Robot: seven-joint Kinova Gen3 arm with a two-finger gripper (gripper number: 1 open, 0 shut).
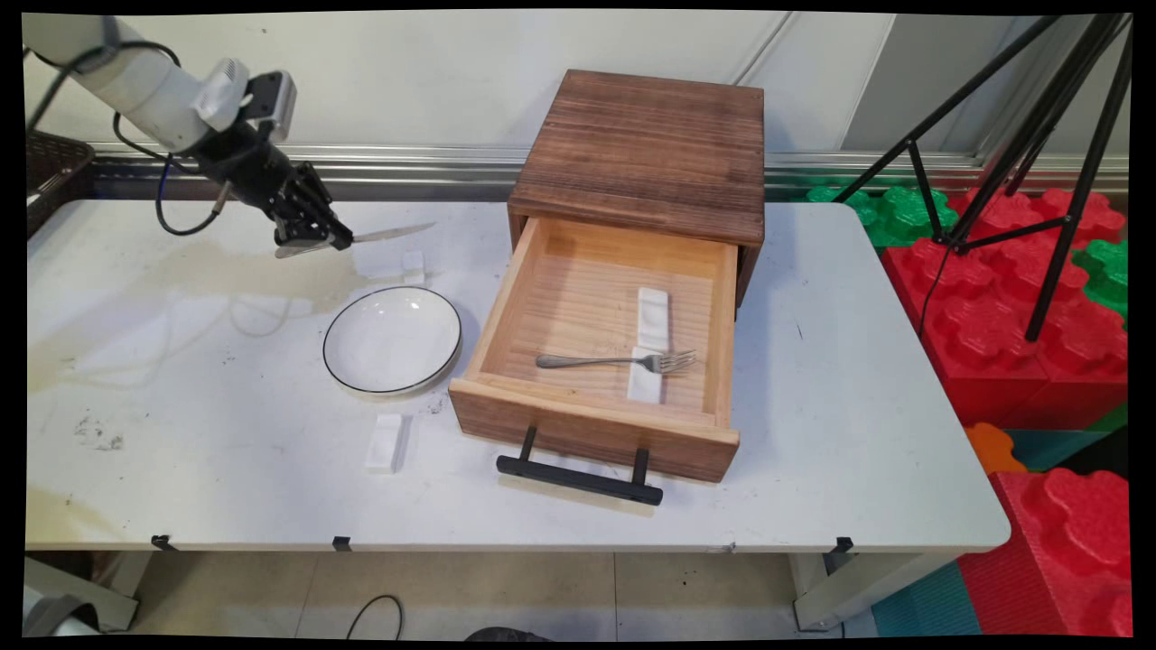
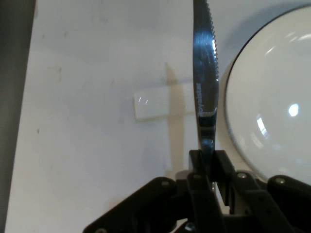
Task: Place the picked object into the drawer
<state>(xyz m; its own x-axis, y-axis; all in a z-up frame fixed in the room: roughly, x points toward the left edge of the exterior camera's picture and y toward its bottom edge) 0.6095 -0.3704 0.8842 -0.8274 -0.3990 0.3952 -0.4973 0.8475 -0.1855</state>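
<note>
Knife held up over the table

Gripper (image 1: 312,236) hangs above the table (image 1: 181,433), on the far left, tipped down. Its fingers squeeze the handle of a knife (image 1: 388,233). The blade sticks out sideways toward the open wooden drawer (image 1: 591,433). A small white rest (image 2: 151,106) and a white plate (image 1: 392,340) lie below the knife.

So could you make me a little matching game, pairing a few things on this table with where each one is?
Things:
1. serrated steel table knife
2. silver metal fork
3. round white black-rimmed plate

Places:
A. inside the open wooden drawer
B. on the table, left of the drawer
C. clamped in the black end effector

Pairs: 1-C, 2-A, 3-B
</note>
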